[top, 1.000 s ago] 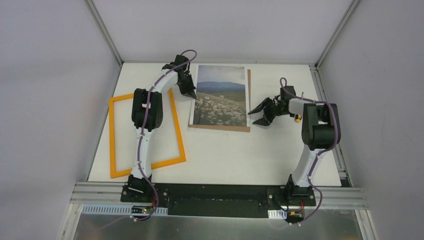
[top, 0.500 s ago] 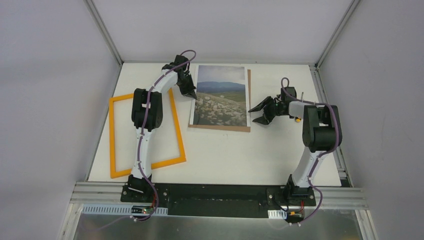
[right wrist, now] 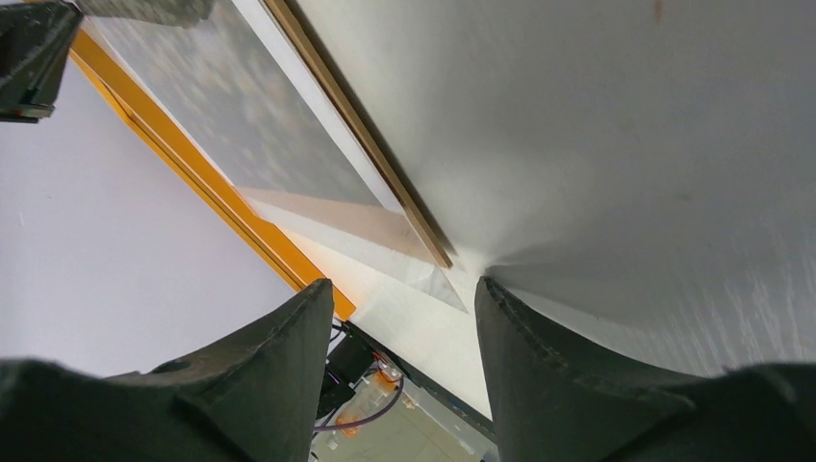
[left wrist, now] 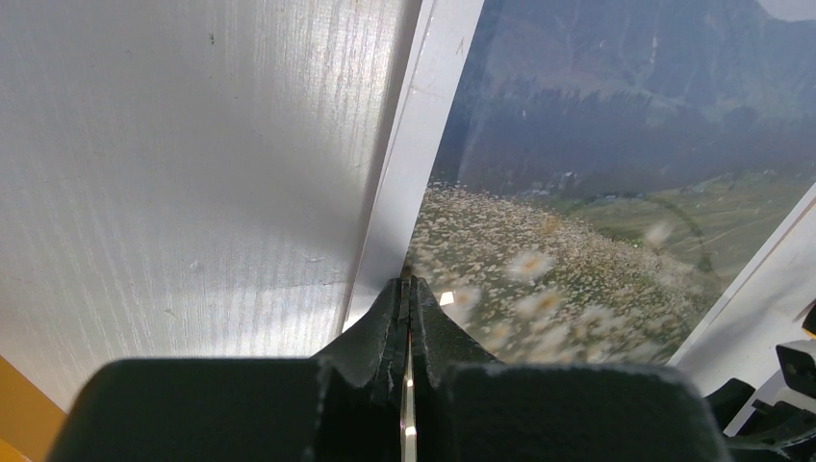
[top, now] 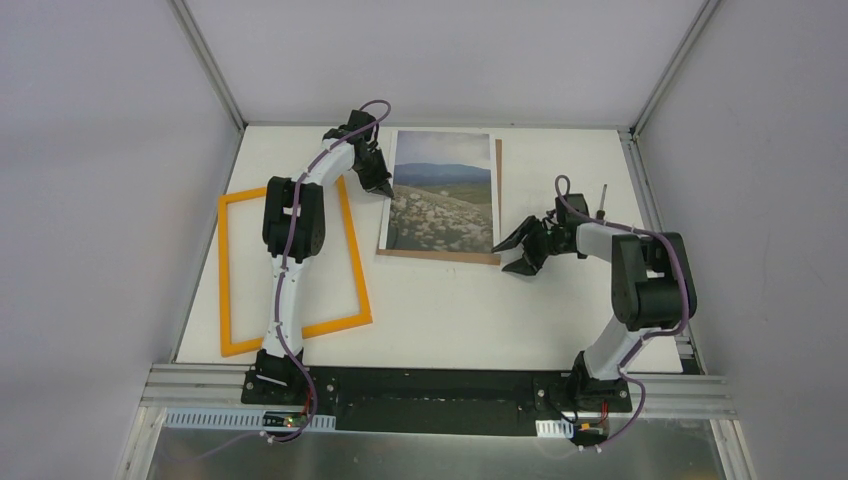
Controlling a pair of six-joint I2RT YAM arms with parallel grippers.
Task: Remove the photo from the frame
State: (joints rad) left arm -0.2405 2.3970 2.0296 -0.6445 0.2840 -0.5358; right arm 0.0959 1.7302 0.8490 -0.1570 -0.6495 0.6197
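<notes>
I see the white-bordered meadow-and-hills photo (top: 443,190) lying upper centre on the brown board (top: 440,256), right of the orange frame (top: 224,275), left tool (top: 385,190) pinched shut at its edge, right tool (top: 500,259) open, empty.

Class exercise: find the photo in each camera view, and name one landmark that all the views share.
Top external: the photo sits upper centre.
Left wrist: it fills the upper right.
Right wrist: upper left, seen at a shallow angle.
Shared landmark: the frame, an orange edge left of the photo in all three.
</notes>
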